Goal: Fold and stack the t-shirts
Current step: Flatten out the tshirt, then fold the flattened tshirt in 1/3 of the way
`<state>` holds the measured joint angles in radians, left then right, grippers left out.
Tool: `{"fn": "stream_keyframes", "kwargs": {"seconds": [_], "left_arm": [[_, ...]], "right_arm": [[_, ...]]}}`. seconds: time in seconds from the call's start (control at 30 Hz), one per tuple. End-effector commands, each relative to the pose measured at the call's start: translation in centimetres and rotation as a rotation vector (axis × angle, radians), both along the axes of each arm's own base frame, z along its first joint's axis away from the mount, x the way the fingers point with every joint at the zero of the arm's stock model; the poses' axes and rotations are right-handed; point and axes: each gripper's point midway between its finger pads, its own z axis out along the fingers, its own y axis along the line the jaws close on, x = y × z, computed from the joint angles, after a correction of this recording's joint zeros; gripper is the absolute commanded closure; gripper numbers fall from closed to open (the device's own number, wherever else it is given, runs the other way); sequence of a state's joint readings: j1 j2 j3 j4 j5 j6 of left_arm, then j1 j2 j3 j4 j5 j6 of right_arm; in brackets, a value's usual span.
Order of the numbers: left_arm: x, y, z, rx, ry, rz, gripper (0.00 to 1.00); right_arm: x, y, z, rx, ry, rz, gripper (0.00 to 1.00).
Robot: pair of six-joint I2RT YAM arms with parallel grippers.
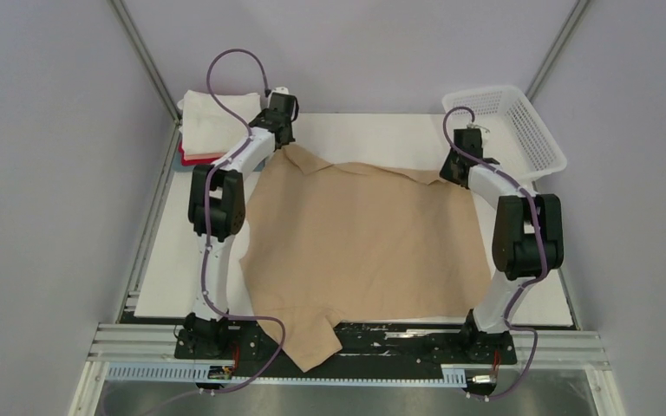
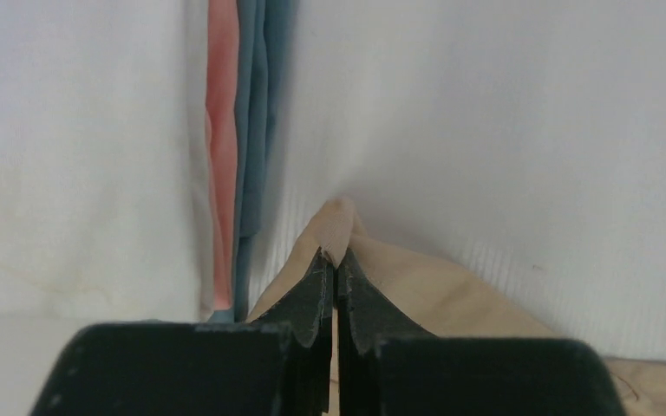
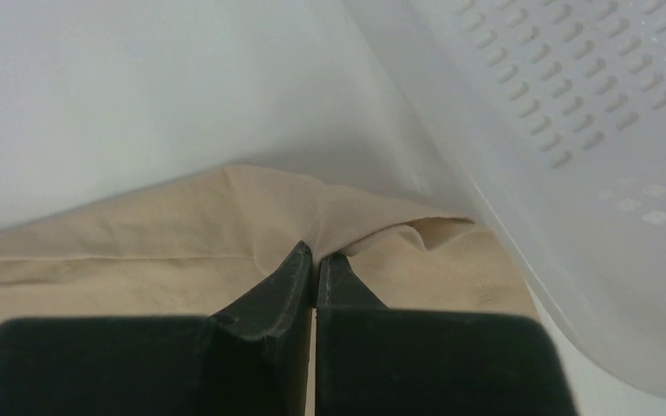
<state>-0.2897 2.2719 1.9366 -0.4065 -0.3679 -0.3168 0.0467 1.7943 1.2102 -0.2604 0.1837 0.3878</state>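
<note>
Pinches one far corner of the tan t-shirt [image 1: 364,234] between the left fingers [image 2: 333,270], clamped tight on the cloth, near the folded stack [image 1: 212,128] of cream, red and grey-blue tees. Grips the other far corner with the right fingers [image 3: 312,264], likewise closed on fabric, beside the white mesh basket [image 1: 507,130]. Has the shirt spread across the desk [image 1: 173,286], near end drooping over the front edge.

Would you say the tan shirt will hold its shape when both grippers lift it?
Probably floppy: the tan shirt puckers where the left gripper and right gripper pinch it. Its near part droops over the table edge, so it would likely sag.
</note>
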Motion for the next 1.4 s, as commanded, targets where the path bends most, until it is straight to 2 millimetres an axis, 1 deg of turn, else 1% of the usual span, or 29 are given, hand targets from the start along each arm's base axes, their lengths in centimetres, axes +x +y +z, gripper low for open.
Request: {"fn": "stream_keyframes", "kwargs": {"seconds": [0.0,0.07,0.2,0.23,0.27,0.3,0.33,0.37,0.4,0.43,0.47,0.5,0.53,0.57,0.6,0.63,0.67,0.7,0.73,0.77,0.8,0.83,0.93,0.97,1.0,1.03,1.1,1.2,1.37], "left_arm": [[3.0,-0.2,4.2,-0.05,-0.143,0.029,1.0],[2.9,-0.1,3.9,-0.058,-0.134,0.041,1.0],[1.9,0.3,5.0,-0.075,-0.142,0.078,1.0],[1.3,0.5,5.8,-0.078,-0.148,0.085,1.0],[0.6,0.7,5.3,-0.082,-0.134,0.094,1.0],[0.1,0.8,7.0,-0.094,-0.159,0.099,1.0],[-0.8,1.1,6.3,-0.1,-0.14,0.111,1.0],[-1.5,1.2,8.1,-0.118,-0.165,0.117,1.0],[-2.5,1.4,7.1,-0.13,-0.139,0.136,1.0],[-3.4,1.6,8.7,-0.16,-0.158,0.155,1.0],[-4.8,1.9,7.5,-0.154,-0.117,0.168,1.0],[-5.7,2.2,8.9,-0.183,-0.139,0.204,1.0],[-7.2,2.5,7.7,-0.175,-0.097,0.222,1.0],[-8.2,2.7,8.9,-0.203,-0.114,0.25,1.0],[-10.1,2.9,8.6,-0.205,-0.09,0.267,1.0],[-10.9,2.9,8.6,-0.234,-0.087,0.295,1.0],[-12.9,2.7,8.2,-0.236,-0.061,0.302,1.0],[-13.9,2.3,8.1,-0.246,-0.067,0.337,1.0],[-15.7,3.0,7.8,-0.212,-0.057,0.368,1.0],[-16.6,2.3,7.6,-0.224,-0.055,0.385,1.0],[-18.2,3.0,7.2,-0.196,-0.04,0.412,1.0],[-19.0,2.4,7.1,-0.206,-0.036,0.425,1.0],[-22.3,3.1,6.6,-0.161,0.008,0.484,1.0],[-22.9,2.8,6.4,-0.163,0.011,0.496,1.0],[-23.9,3.2,6.3,-0.13,0.028,0.509,1.0],[-24.4,2.7,6.4,-0.131,0.025,0.517,1.0],[-25.9,3.0,6.3,-0.088,0.04,0.53,1.0],[-26.9,2.6,6.0,-0.095,0.054,0.515,1.0],[-28.6,2.9,5.1,-0.106,0.088,0.507,1.0]], "right_arm": [[4.6,-0.2,4.4,0.001,-0.168,-0.012,0.97],[4.7,-0.4,4.1,-0.004,-0.163,-0.013,0.97],[4.7,-0.5,4.9,-0.016,-0.176,-0.006,0.97],[4.6,-0.5,5.4,-0.021,-0.184,-0.003,0.97],[4.4,-0.6,5.7,-0.028,-0.186,0.0,0.97],[4.3,-0.7,6.1,-0.033,-0.189,0.002,0.97],[4.0,-0.8,6.4,-0.036,-0.19,0.0,0.97],[3.8,-0.9,6.5,-0.038,-0.188,-0.002,0.97],[3.5,-1.0,6.7,-0.04,-0.189,-0.002,0.97],[3.3,-1.2,6.9,-0.04,-0.189,-0.005,0.97],[3.0,-1.3,7.0,-0.038,-0.187,-0.005,0.97],[2.8,-1.4,7.1,-0.039,-0.184,-0.005,0.97],[2.6,-1.4,7.1,-0.04,-0.182,-0.001,0.97],[2.4,-1.4,7.2,-0.041,-0.178,0.0,0.97],[2.1,-1.5,7.2,-0.047,-0.173,-0.001,0.97],[1.8,-1.6,7.2,-0.054,-0.165,-0.003,0.97],[1.5,-1.7,7.2,-0.06,-0.16,-0.004,0.97],[1.3,-1.8,7.2,-0.065,-0.156,0.001,0.97],[1.1,-1.8,7.2,-0.069,-0.152,0.0,0.97],[1.0,-1.8,7.2,-0.071,-0.146,0.003,0.97],[0.9,-1.9,7.4,-0.073,-0.143,0.005,0.97],[0.8,-1.8,7.5,-0.074,-0.141,0.008,0.96],[0.5,-1.7,8.1,-0.076,-0.142,0.019,0.96],[0.4,-1.8,8.2,-0.079,-0.141,0.02,0.96],[0.2,-1.9,8.2,-0.083,-0.135,0.019,0.96],[0.1,-1.9,8.3,-0.086,-0.131,0.021,0.96],[-0.2,-2.0,8.3,-0.096,-0.122,0.02,0.96],[-0.5,-2.3,8.3,-0.115,-0.106,0.024,0.95],[-1.2,-3.0,8.0,-0.161,-0.061,0.022,0.94]]}}
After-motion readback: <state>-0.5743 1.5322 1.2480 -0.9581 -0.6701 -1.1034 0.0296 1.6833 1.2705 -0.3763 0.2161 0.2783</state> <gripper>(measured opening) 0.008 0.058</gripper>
